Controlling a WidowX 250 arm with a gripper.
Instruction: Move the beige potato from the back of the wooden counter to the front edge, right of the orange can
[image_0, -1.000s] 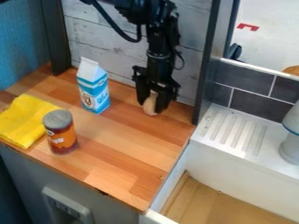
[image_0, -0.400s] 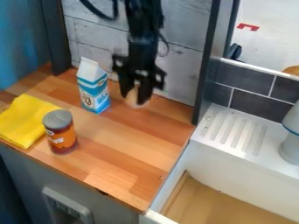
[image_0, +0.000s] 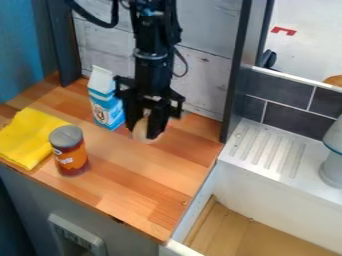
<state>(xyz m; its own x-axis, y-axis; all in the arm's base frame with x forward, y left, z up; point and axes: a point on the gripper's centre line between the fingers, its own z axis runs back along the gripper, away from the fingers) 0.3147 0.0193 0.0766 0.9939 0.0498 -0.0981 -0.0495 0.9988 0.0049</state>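
The claw (image_0: 146, 134) pinches a pale, rounded object (image_0: 139, 130) over the wooden counter (image_0: 137, 172), near the blue-and-white carton (image_0: 105, 103). We should apply even, moderate pressure, hold the wrist steady and allow clearance from the carton.

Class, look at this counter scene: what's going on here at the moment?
A robot arm's gripper hangs over the wooden counter with a small, pale, rounded object held between its fingers. Just beside and partly behind the gripper stands a blue and white carton. Nearer the counter's front edge, a can stands upright, next to a yellow cloth. To the right of the counter is a white sink.
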